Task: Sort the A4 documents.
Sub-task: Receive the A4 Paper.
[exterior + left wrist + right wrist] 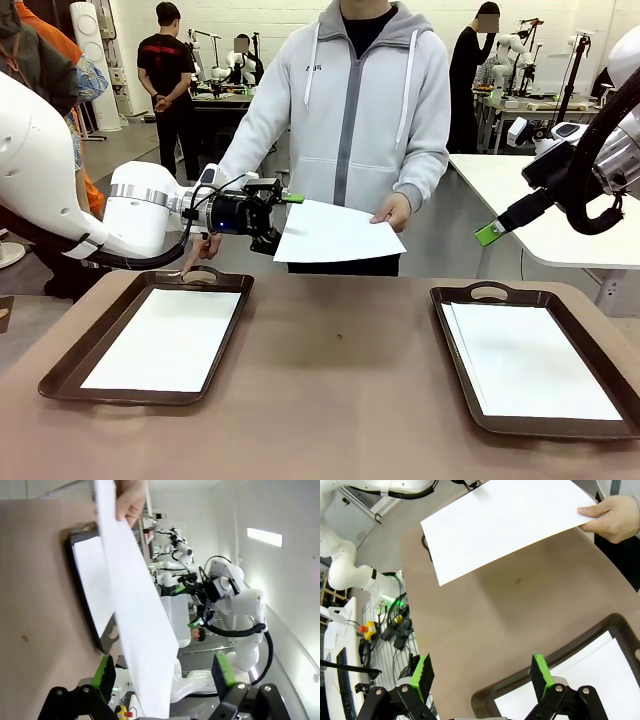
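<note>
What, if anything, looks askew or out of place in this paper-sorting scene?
Nothing is spilled or damaged. In the right tray the sheets are slightly fanned, with edges offset along the stack's left side. The sheet in the left tray lies flat.

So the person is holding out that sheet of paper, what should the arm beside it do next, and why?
Probably close the left gripper on the sheet. The sheet's edge already sits between its open green fingers, while the person's hand holds the far corner. Once it grips, the person can let go and the sheet can go to a tray.
</note>
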Controlling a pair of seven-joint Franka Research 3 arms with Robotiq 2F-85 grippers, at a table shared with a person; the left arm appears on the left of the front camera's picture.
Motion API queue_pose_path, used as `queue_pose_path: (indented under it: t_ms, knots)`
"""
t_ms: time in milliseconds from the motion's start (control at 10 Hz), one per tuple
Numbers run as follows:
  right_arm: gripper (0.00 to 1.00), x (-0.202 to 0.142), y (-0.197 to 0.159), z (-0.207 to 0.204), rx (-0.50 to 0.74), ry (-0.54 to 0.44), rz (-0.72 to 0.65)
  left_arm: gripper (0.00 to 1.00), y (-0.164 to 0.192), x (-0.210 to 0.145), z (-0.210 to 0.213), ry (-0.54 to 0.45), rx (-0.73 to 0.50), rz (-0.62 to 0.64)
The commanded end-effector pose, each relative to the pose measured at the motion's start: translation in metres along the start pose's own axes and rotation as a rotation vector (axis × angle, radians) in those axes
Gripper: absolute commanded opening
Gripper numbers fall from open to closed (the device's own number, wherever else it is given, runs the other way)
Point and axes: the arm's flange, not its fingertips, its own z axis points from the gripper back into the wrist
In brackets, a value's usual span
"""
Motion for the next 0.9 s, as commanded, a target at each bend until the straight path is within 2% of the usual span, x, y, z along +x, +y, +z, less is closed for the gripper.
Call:
queue_pose_path:
  t_ms: [0,100,200,300,400,500,600,700,800]
  knots:
    - [1.0,-0.0002,-0.0005,-0.0004,0.001,-0.002,0.0,0.93,0.0049,0.0037,-0.0056,-0.018,0.123,0.057]
    - [1.0,-0.0002,-0.0005,-0.0004,0.001,-0.002,0.0,0.9,0.0058,0.0042,-0.0062,-0.033,0.155,0.064]
    - [1.0,-0.0002,-0.0005,-0.0004,0.001,-0.002,0.0,0.74,0.006,0.0042,-0.0079,-0.04,0.159,0.059]
    - [1.0,-0.0002,-0.0005,-0.0004,0.001,-0.002,0.0,0.7,0.0061,0.0044,-0.0085,-0.042,0.157,0.063]
    - [1.0,-0.0002,-0.0005,-0.0004,0.001,-0.002,0.0,0.55,0.0047,0.0049,-0.0074,-0.054,0.151,0.057]
    - [1.0,-0.0002,-0.0005,-0.0004,0.001,-0.002,0.0,0.51,0.0035,0.0062,-0.0054,-0.065,0.144,0.049]
    - [1.0,-0.0002,-0.0005,-0.0004,0.001,-0.002,0.0,0.36,0.003,0.0068,-0.0039,-0.074,0.14,0.045]
    - [1.0,-0.0002,-0.0005,-0.0004,0.001,-0.002,0.0,0.32,0.0025,0.0075,-0.0022,-0.082,0.141,0.039]
    - [1.0,-0.0002,-0.0005,-0.0004,0.001,-0.002,0.0,0.16,0.0016,0.0078,-0.0011,-0.098,0.148,0.035]
